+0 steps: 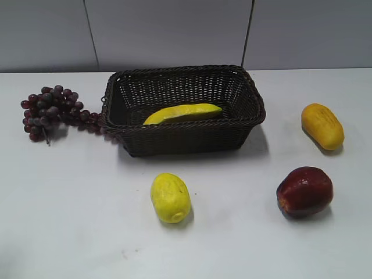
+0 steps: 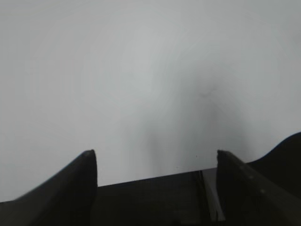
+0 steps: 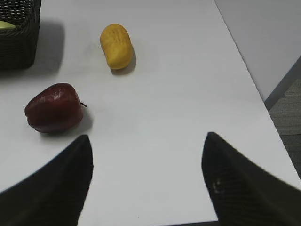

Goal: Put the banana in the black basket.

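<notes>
The left gripper is seen spread and empty above bare table. The right gripper is likewise spread and empty, with the black basket to its far left. The banana is found inside the black basket, long axis left-right. No arm is shown nearer; placement is judged complete.

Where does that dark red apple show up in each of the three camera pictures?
Exterior view: the glossy dark red apple lies at lower right on the white table.
Left wrist view: not in it; only bare table shows.
Right wrist view: the apple lies at middle left.
Shared landmark: the oblong orange-yellow mango-like fruit lies beyond the apple in both.
</notes>
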Tool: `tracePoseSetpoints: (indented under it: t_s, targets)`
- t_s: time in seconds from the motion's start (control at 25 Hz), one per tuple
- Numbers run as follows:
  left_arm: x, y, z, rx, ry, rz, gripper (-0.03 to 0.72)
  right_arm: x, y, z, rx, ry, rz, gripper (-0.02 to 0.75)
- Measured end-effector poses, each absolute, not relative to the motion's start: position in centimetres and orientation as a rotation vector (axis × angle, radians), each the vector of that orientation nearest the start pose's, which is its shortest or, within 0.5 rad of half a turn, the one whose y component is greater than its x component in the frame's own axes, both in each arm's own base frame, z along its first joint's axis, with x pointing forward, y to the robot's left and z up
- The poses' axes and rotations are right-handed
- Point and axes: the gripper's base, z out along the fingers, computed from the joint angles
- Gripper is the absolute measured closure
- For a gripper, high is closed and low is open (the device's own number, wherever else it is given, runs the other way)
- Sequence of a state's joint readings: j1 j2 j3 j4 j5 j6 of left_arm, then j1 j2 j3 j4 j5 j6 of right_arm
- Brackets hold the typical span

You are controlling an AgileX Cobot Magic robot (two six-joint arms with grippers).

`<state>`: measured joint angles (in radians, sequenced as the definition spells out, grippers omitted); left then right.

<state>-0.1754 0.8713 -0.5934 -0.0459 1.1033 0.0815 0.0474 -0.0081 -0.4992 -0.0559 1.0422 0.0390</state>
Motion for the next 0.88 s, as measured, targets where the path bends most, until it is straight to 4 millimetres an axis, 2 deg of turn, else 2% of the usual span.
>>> tracePoseSetpoints:
  t_s: [0.2,0.6,0.88]
  targets:
    - [9.1,-2.0,24.4,0.337,2.754,-0.086,0.102,-0.5,-0.5,27.9,-0.006,2.017,-0.012,0.187]
    - [3.9,-1.0,27.0,0.298,2.343,-0.093,0.102,-0.5,-0.5,27.9,-0.006,2.017,-0.012,0.187]
    - [0.2,-0.3,27.5,0.271,2.093,-0.094,0.102,-0.5,-0.5,27.9,-0.006,2.017,-0.012,0.187]
